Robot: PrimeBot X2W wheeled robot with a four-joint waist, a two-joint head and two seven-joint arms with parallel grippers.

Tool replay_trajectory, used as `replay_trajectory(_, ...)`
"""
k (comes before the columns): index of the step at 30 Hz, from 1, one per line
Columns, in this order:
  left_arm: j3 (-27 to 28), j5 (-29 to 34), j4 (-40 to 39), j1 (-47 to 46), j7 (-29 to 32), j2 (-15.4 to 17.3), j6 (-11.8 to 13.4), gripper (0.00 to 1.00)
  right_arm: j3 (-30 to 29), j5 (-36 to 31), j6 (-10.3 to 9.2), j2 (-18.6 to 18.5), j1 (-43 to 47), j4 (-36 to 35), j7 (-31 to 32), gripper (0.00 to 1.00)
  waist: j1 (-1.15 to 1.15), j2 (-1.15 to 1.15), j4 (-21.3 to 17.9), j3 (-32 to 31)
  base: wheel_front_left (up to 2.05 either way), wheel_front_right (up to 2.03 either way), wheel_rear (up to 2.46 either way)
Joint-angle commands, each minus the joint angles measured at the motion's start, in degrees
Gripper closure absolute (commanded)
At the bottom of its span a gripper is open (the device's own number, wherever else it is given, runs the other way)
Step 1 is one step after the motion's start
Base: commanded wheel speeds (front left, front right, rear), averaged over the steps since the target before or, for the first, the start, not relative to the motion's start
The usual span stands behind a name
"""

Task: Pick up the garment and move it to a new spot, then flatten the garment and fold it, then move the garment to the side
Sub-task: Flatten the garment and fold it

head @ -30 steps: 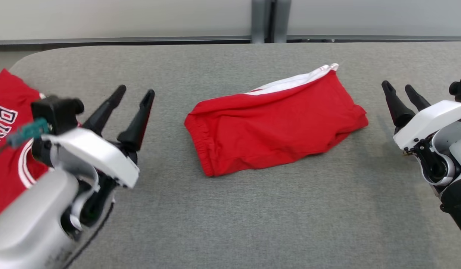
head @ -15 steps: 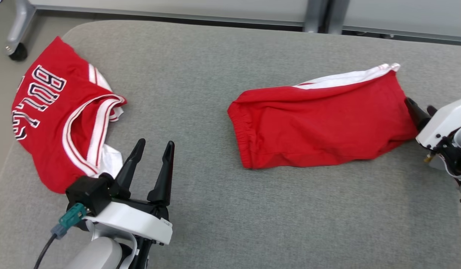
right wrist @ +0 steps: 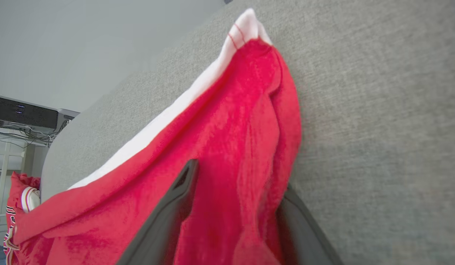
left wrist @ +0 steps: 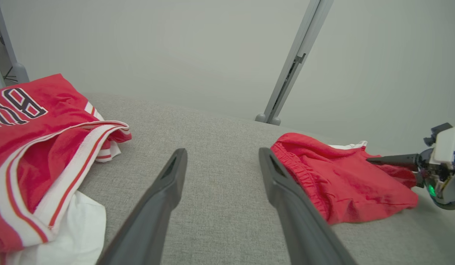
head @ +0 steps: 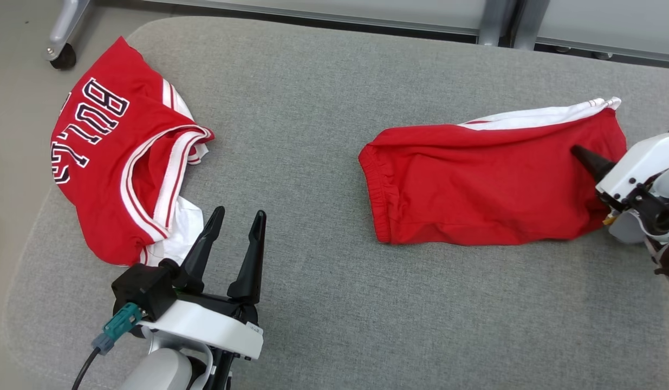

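Observation:
The garment, a pair of red shorts (head: pixel 486 179) with a white stripe, lies folded on the grey padded table (head: pixel 312 135). It is also seen in the left wrist view (left wrist: pixel 341 184) and in the right wrist view (right wrist: pixel 231 147). My right gripper (head: pixel 589 162) is at the shorts' right end. Its jaws stand wide, with a ridge of red cloth between them (right wrist: pixel 238 180). One finger (head: pixel 586 157) lies on top of the cloth and the other is hidden under the edge. My left gripper (head: pixel 239 214) is open with nothing between its fingers (left wrist: pixel 221 152), over bare table near the front left.
A red and white basketball jersey (head: pixel 123 168) lies crumpled at the table's left end, just beyond my left gripper. The table's rounded left corner and front edge are close by. A caster wheel (head: pixel 62 56) and grey frame posts (head: pixel 499 24) stand behind the table.
The head camera has swung left, bringing the whole jersey into view. My right gripper has moved in from beside the shorts and now straddles their right edge.

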Motion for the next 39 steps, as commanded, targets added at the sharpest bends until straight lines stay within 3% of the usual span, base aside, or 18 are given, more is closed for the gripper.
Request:
replay_trajectory(1, 0.54, 0.61, 0.4, 0.55, -0.07, -0.2, -0.48, 0.0, 0.23, 0.1, 0.02, 0.5, 0.94, -0.28, -0.9, 1.0, 0.0, 0.0, -0.01, -0.24, 0.0, 0.0, 0.0)
replay_trajectory(8, 0.94, 1.89, 2.04, 1.86, -0.07, -0.98, -1.43, 0.0, -0.97, 1.39, 0.03, -0.19, 4.09, -1.92, -6.2, 1.0, 0.0, 0.0, -1.37, -3.27, 0.0, 0.0, 0.0)
replay_trajectory(15, 0.46, 2.93, 2.59, 3.8, -0.06, -0.65, -1.49, 0.0, -1.19, 2.67, 0.03, -1.59, 10.75, -6.83, -10.82, 1.0, 0.0, 0.0, -5.62, -7.25, 0.0, 0.0, 0.0)
replay_trajectory(22, 2.22, 4.22, 1.11, 6.77, -0.05, -0.69, -1.34, 0.0, -0.86, 3.12, 0.03, -5.04, 17.57, -10.75, -14.62, 1.0, 0.0, 0.0, -10.03, -10.17, 0.0, 0.0, 0.0)
replay_trajectory(30, 3.26, 5.5, 1.83, 8.38, -0.04, -1.87, -2.3, 0.0, 0.52, 0.4, 0.03, -8.11, 17.81, -12.76, -18.89, 1.0, 0.0, 0.0, -11.0, -11.47, 0.0, 0.0, 0.0)
replay_trajectory(39, 3.9, 6.77, 3.17, 9.37, -0.05, -3.04, -3.41, 0.0, 6.35, -4.79, 0.03, -4.36, 13.2, -16.36, -19.25, 1.0, 0.0, 0.0, -8.88, -13.26, 0.0, 0.0, 0.0)
